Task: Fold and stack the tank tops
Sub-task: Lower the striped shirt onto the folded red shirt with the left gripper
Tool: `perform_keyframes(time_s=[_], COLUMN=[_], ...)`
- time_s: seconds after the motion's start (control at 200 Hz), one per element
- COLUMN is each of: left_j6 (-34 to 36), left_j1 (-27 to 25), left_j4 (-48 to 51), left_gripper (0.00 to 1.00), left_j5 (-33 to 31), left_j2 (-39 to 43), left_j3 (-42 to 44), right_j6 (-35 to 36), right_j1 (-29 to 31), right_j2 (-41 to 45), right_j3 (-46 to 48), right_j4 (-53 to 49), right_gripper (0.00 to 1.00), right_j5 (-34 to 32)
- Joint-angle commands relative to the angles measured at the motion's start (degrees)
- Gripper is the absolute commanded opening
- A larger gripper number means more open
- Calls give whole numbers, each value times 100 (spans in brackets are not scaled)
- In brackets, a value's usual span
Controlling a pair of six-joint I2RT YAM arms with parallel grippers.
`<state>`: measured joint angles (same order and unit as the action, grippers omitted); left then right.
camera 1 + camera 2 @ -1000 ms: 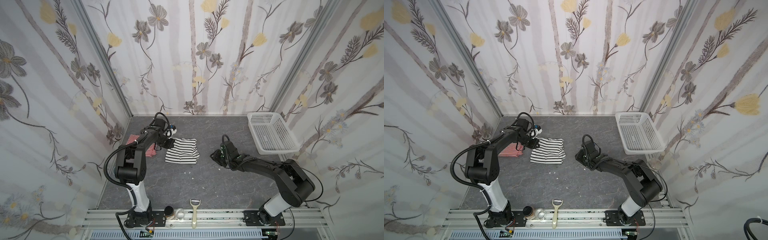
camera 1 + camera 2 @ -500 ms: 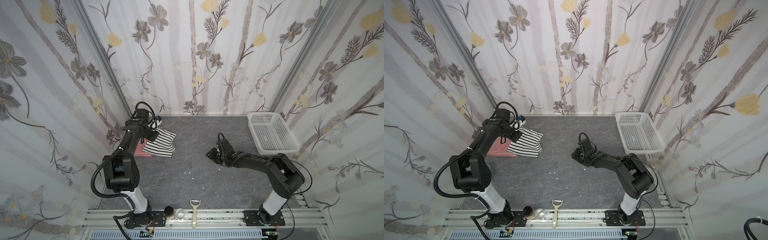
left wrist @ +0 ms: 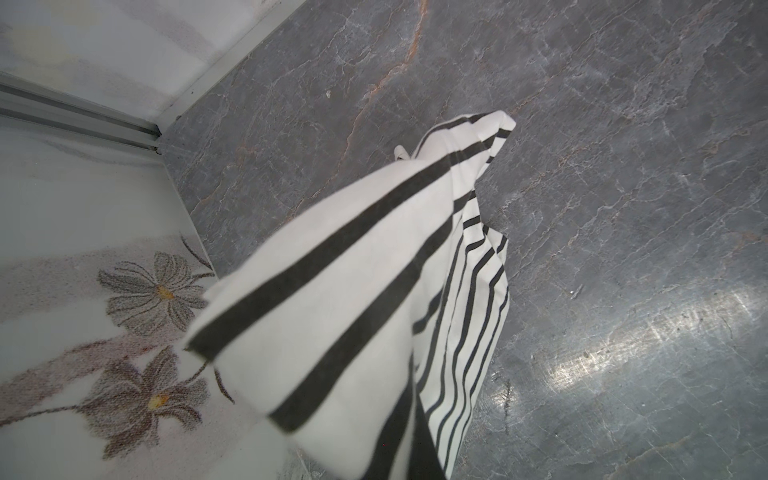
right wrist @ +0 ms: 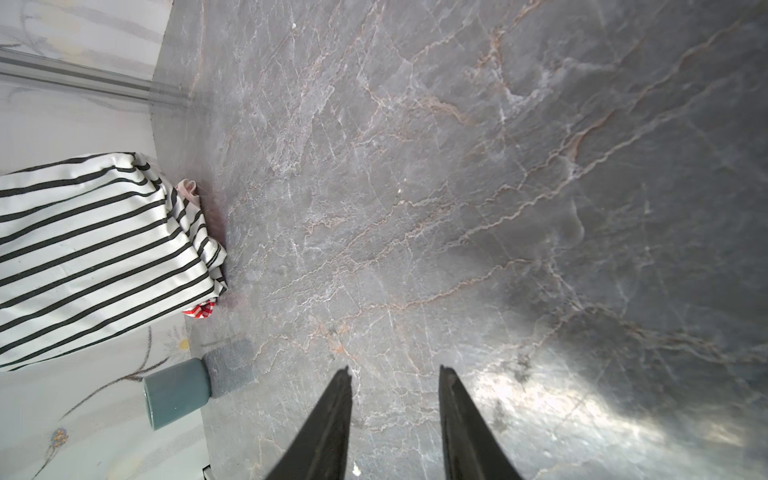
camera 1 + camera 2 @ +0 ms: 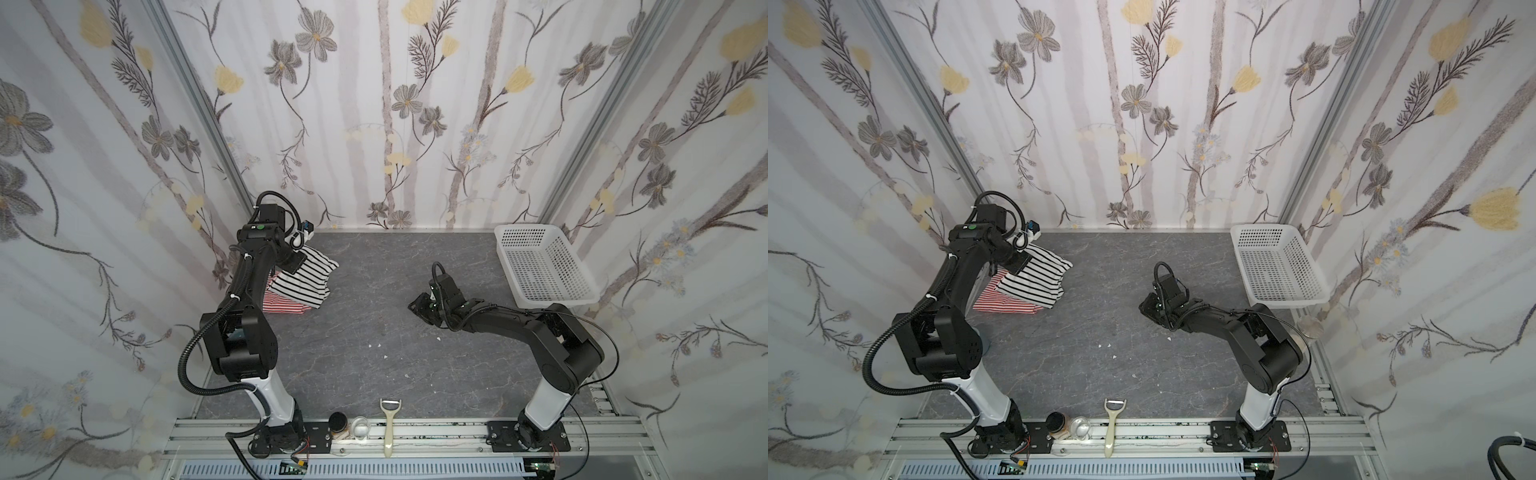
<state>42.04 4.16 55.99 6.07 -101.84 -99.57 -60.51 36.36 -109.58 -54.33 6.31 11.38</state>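
My right claw (image 5: 420, 305) is nearest. It hovers low over the bare middle of the tabletop (image 5: 374, 357) with its fingers parted and nothing between them, and in the last second it has only drifted a little toward the left side.

Beyond it, on the left, the red-and-white tank top (image 5: 286, 306) lies folded flat where it was. The change is above it. A second ago the black-striped tank top (image 5: 305, 277) lay flat just beside the red one. Now it is lifted and swung across, its lower part draped on the red top. Its upper edge hangs from my left claw (image 5: 296, 261), which is clenched on it near the far left corner.

I judge the stacking is nearly made. What remains is to lower the top squarely, because it hangs skewed and could land bunched or off to one side.

At the far right, the basket (image 5: 525, 227) has not moved.
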Motion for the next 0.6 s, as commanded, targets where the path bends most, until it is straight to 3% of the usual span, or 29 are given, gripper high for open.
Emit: perform_keyframes(time_s=[0.0,0.595], left_j6=[211,515], left_j1=[2,304], left_j4=[314,541], left_gripper=[0,0], left_j5=[-98,-277], left_j2=[75,46], left_j3=[-111,-349], right_j6=[13,-5], right_j1=[13,145], right_j2=[-37,-151], right_j3=[-85,-159], right_j4=[161,205], right_gripper=[37,37], right_j5=[2,23])
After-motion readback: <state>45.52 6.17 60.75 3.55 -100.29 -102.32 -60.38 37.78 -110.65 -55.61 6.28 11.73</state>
